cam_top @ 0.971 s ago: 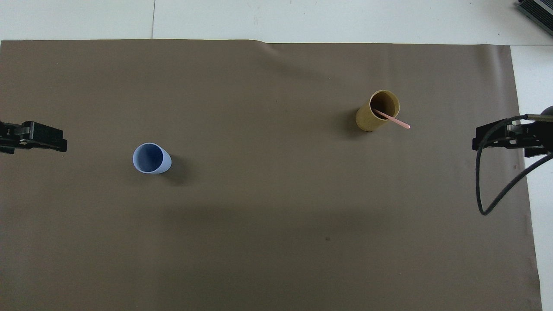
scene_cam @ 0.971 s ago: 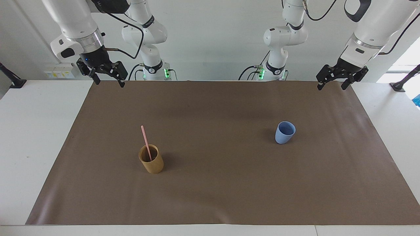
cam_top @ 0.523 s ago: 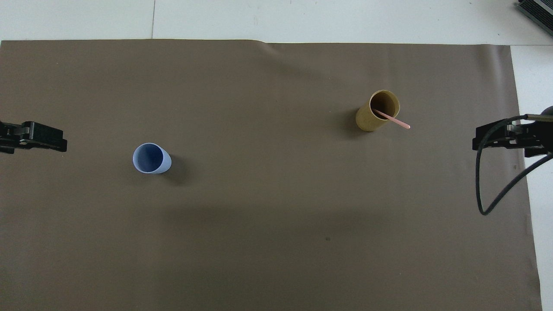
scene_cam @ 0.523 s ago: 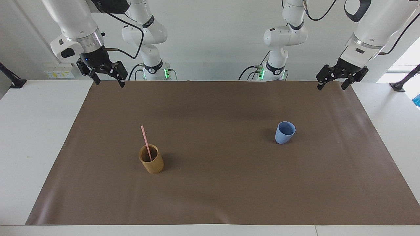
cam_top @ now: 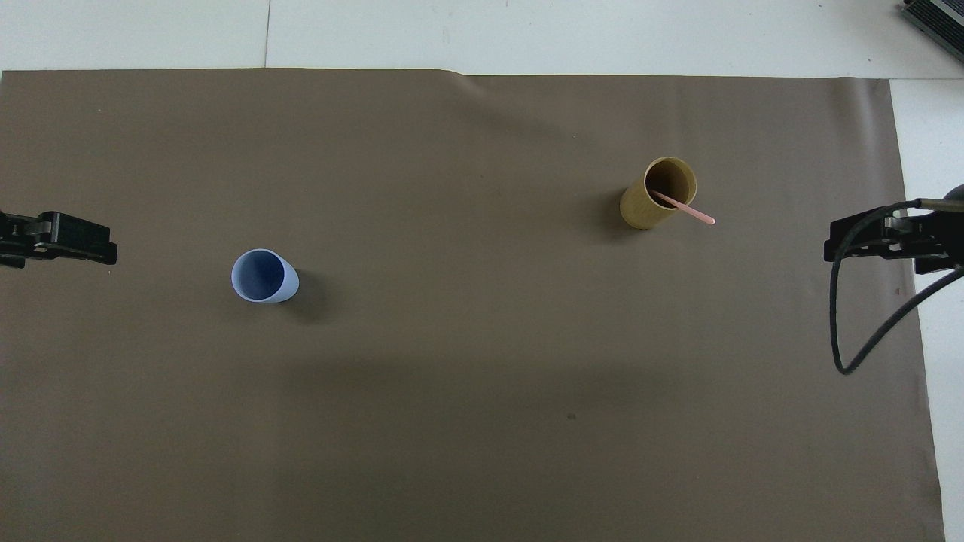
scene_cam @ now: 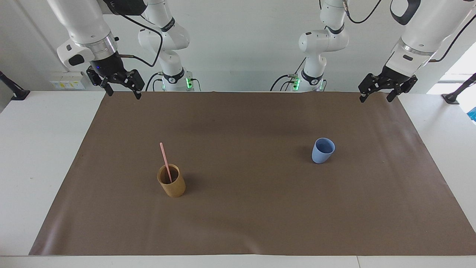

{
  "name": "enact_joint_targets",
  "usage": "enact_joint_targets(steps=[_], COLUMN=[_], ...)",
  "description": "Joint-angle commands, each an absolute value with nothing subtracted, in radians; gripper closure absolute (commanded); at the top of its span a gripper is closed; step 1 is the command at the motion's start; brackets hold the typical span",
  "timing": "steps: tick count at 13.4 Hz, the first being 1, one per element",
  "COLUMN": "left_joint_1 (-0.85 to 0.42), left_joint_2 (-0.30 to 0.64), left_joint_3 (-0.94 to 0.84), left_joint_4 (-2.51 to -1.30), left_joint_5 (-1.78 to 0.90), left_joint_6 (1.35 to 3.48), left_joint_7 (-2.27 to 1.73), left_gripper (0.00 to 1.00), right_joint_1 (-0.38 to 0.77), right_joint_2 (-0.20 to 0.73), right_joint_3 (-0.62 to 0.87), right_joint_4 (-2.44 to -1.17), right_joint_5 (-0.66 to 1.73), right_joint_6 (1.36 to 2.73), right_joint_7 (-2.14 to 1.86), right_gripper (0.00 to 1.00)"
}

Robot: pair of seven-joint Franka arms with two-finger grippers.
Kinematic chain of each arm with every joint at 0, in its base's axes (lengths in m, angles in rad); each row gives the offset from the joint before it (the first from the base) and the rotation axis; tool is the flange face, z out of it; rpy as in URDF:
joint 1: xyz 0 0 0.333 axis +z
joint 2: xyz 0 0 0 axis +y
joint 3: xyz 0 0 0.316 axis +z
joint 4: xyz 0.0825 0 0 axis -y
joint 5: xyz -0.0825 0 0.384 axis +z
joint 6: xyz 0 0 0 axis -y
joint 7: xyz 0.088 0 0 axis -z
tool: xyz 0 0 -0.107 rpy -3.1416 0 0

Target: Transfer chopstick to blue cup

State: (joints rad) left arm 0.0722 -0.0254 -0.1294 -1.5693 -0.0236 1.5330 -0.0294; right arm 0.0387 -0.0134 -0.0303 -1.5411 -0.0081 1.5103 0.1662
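Observation:
A single pale pink chopstick point(scene_cam: 164, 158) point(cam_top: 691, 212) leans in a tan-brown cylindrical holder point(scene_cam: 173, 187) point(cam_top: 642, 207) toward the right arm's end of the table. The light-blue cup point(scene_cam: 322, 152) point(cam_top: 263, 276) stands upright and empty toward the left arm's end, a little nearer to the robots than the holder. My right gripper point(scene_cam: 124, 94) point(cam_top: 858, 239) hangs open over the mat's end on its own side, holding nothing. Over the mat's other end, my left gripper point(scene_cam: 375, 99) point(cam_top: 83, 241) hangs open too. Both arms wait well away from the cups.
A brown mat point(scene_cam: 238, 223) covers most of the white table point(scene_cam: 41, 149). A black cable point(cam_top: 847, 354) loops down from the right gripper. A dark object point(cam_top: 938, 19) sits at the table's corner farthest from the robots, at the right arm's end.

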Motion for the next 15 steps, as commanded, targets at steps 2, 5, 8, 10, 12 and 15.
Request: enact_joint_targets(steps=[2, 5, 8, 10, 12, 15], left_joint_1=[0.091, 0.091, 0.091, 0.083, 0.103, 0.103], left_joint_2=[-0.049, -0.048, -0.048, -0.048, -0.040, -0.051], left_joint_3=[-0.138, -0.138, -0.138, -0.138, -0.137, -0.138], left_joint_4=[-1.591, -1.591, -1.591, -1.594, -1.646, -1.842], left_joint_5=[-0.037, -0.037, -0.037, -0.034, -0.034, -0.037], left_joint_6=[1.526, 1.526, 1.526, 1.545, 1.616, 1.843], left_joint_7=[-0.031, -0.031, -0.031, -0.034, -0.032, -0.026], left_gripper=[0.00, 0.00, 0.00, 0.00, 0.00, 0.00], right_joint_1=[0.025, 0.023, 0.025, 0.023, 0.023, 0.023], right_joint_2=[-0.026, -0.026, -0.026, -0.026, -0.026, -0.025], right_joint_3=[-0.021, -0.023, -0.021, -0.023, -0.023, -0.023], right_joint_4=[-1.549, -1.549, -1.551, -1.549, -1.549, -1.551], right_joint_5=[-0.008, -0.008, -0.008, -0.008, -0.009, -0.008], right_joint_6=[1.514, 1.514, 1.514, 1.514, 1.514, 1.514], right_joint_7=[0.146, 0.146, 0.146, 0.146, 0.146, 0.143], right_gripper=[0.00, 0.00, 0.00, 0.00, 0.00, 0.00])
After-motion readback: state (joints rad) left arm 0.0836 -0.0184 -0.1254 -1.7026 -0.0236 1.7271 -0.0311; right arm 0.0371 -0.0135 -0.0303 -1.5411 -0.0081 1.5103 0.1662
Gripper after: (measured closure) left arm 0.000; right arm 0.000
